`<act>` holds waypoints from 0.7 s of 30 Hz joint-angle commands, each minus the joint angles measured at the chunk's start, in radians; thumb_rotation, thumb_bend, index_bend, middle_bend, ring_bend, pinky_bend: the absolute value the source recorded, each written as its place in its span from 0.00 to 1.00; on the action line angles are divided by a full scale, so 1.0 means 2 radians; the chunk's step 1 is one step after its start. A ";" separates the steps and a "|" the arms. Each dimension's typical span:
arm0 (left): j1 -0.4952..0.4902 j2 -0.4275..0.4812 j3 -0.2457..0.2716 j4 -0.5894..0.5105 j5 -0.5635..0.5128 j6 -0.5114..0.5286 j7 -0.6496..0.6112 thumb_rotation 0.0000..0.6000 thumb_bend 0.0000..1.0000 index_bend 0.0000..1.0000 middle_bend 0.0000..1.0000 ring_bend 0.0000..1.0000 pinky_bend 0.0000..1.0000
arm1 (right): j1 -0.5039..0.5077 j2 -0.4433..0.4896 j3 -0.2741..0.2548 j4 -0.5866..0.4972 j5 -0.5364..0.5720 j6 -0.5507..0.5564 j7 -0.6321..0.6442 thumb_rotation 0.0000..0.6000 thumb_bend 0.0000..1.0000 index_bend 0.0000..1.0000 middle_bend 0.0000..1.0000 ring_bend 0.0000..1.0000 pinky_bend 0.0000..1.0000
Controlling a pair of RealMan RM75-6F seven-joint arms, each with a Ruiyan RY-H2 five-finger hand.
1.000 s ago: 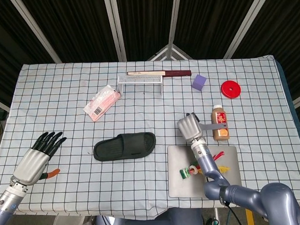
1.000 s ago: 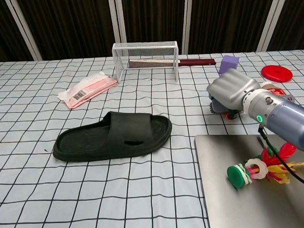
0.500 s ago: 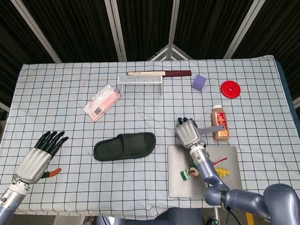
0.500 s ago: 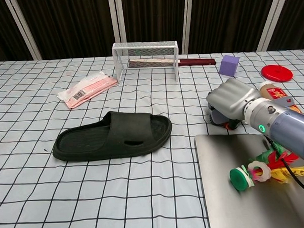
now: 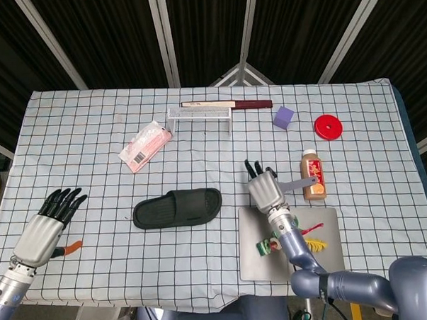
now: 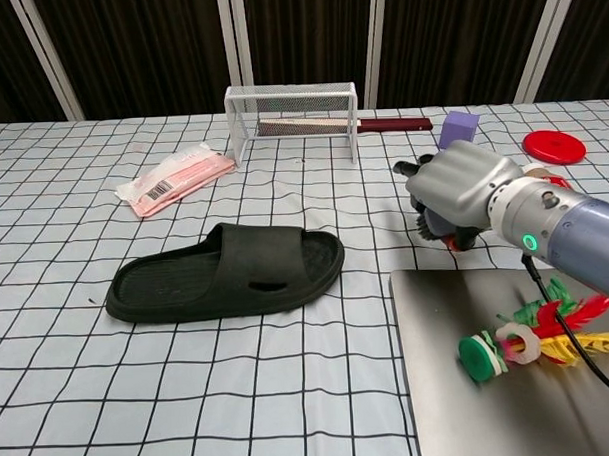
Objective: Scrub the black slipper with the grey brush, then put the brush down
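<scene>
Black slipper (image 5: 178, 207): flat on the checked tablecloth (image 5: 92, 137), near table centre, sole down, toe end toward the right hand. Judged light, soft foam or rubber, flexible; likely to slide on the cloth under scrubbing unless pinned at the heel or the strap. Not touched by either hand.

Grey brush (image 5: 294, 185): at the right hand (image 5: 263, 190), handle jutting out toward the brown bottle (image 5: 313, 175). Dark bristles visible beneath the palm in the chest view. Judged light and rigid, handle smooth; best taken around the handle near the head, bristles down.

Right hand: over the brush head, between slipper and bottle, fingertips showing dark and pointing away from the robot. Grip proper or mere rest on the brush: cannot tell, contact hidden under the palm.

Left hand (image 5: 46, 224): at the near left edge of the table, fingers spread, holding nothing; well apart from the slipper. Its thumb tip is orange.

Containers:
- Metal tray (image 5: 257, 268), near right: holds a shuttlecock toy (image 5: 274, 242) with green base and red and yellow feathers.
- White wire rack (image 5: 199, 114), far centre: nothing seen inside; a red-handled utensil (image 5: 229, 103) lies behind it.
- Brown bottle: lying beside the tray, cap on, contents not discernible.
</scene>
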 commanded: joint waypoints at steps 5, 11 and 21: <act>0.011 -0.008 0.000 -0.001 0.001 0.003 0.003 1.00 0.04 0.00 0.02 0.01 0.00 | 0.015 0.009 0.003 -0.002 0.045 -0.015 -0.011 1.00 0.37 0.00 0.00 0.07 0.43; 0.018 -0.007 0.000 -0.003 0.013 0.014 0.007 1.00 0.04 0.00 0.02 0.01 0.00 | 0.024 0.014 0.004 0.003 0.070 -0.029 0.005 1.00 0.35 0.00 0.00 0.05 0.43; 0.024 -0.004 -0.002 0.001 0.024 0.022 -0.002 1.00 0.04 0.00 0.02 0.01 0.00 | 0.005 0.062 -0.012 -0.083 0.029 0.022 0.043 1.00 0.35 0.00 0.00 0.04 0.42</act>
